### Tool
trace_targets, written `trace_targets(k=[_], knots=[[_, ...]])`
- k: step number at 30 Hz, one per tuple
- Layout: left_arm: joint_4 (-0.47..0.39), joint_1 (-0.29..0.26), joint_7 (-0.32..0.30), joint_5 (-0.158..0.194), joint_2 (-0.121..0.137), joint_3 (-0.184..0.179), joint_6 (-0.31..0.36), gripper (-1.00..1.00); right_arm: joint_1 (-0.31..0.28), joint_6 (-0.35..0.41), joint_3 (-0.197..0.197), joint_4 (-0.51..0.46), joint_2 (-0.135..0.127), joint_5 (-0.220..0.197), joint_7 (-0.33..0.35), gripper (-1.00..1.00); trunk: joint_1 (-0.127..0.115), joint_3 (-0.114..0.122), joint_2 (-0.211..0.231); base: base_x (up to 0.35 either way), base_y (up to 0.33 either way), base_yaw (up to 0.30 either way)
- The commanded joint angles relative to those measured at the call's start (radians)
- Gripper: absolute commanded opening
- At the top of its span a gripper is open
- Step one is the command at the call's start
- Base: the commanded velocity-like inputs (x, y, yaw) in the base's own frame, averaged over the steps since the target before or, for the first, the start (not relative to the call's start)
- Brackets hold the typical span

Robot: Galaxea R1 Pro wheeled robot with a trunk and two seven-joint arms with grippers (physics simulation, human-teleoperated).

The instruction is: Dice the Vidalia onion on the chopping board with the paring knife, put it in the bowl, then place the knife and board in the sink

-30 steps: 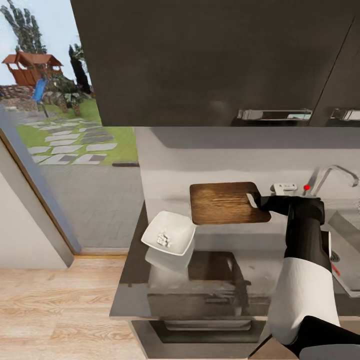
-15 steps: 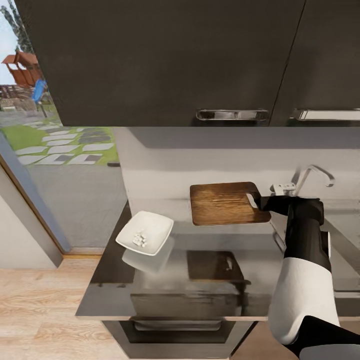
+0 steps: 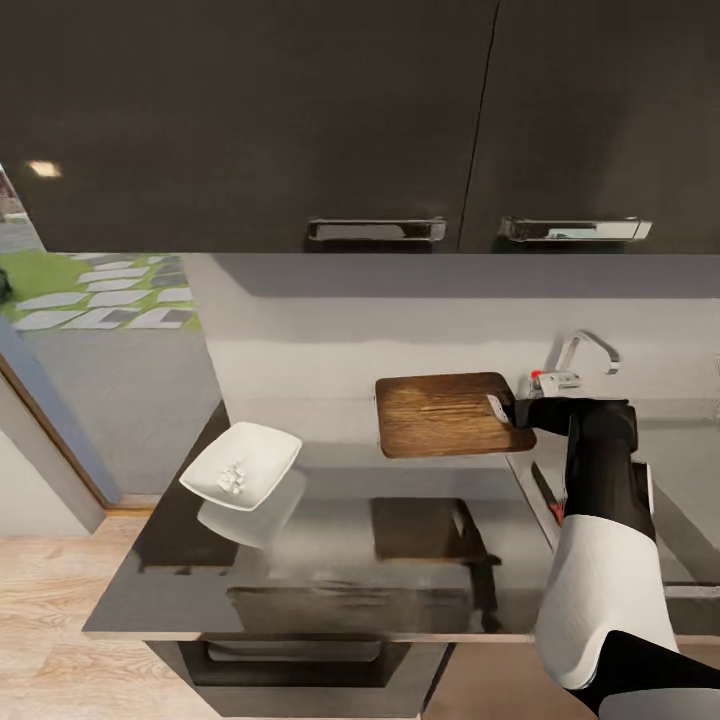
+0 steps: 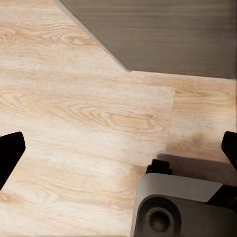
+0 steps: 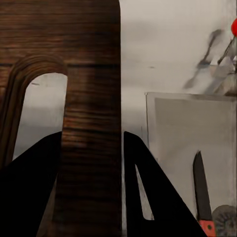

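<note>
I see the desk (image 3: 330,560) as a grey reflective worktop across the lower half of the head frame, with dark wall cabinets (image 3: 300,120) above it and a pale backsplash between. At the far left of the frame a glass door (image 3: 100,330) shows lawn and paving stones; light wood floor (image 3: 50,600) fills the lower left.

The right tool (image 3: 510,410) is clamped on the handle end of the chopping board (image 3: 445,412), which hangs level above the desk at frame centre. In the right wrist view both fingers (image 5: 148,197) straddle the strip of board beside the handle slot.

The bowl (image 3: 240,466) sits on the desk at left of centre, holding white onion pieces (image 3: 232,477).

The sink (image 5: 187,143) lies at the right edge; the paring knife (image 5: 201,197) rests inside it near the drain.

The left tool's fingers (image 4: 10,153) stand wide apart over the floor.
</note>
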Motion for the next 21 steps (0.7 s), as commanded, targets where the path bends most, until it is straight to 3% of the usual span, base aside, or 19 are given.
trace_targets(k=[1,7,15,21], knots=[[0.005,-0.002,0.001,0.008,-0.001,-0.008,-0.007,1.0,-0.001,0.002,-0.002,0.0,0.001,0.005,0.004,-1.0,0.001,-0.002,-0.002,0.0,-0.319,0.0],[0.005,-0.002,0.001,0.008,-0.001,-0.008,-0.007,1.0,-0.001,0.004,-0.002,0.01,0.001,0.003,-0.08,-1.0,0.001,-0.002,-0.002,0.0,-0.319,0.0],[0.005,-0.002,0.001,0.008,0.0,-0.008,-0.007,1.0,-0.001,0.005,-0.002,0.041,0.005,0.002,-0.127,-1.0,0.001,-0.002,-0.002,-0.052,-0.314,0.0],[0.005,-0.002,0.001,0.008,0.0,-0.008,-0.007,1.0,-0.001,0.004,-0.004,0.108,0.011,-0.002,-0.249,-1.0,0.001,-0.002,-0.002,-0.086,-0.19,0.0]])
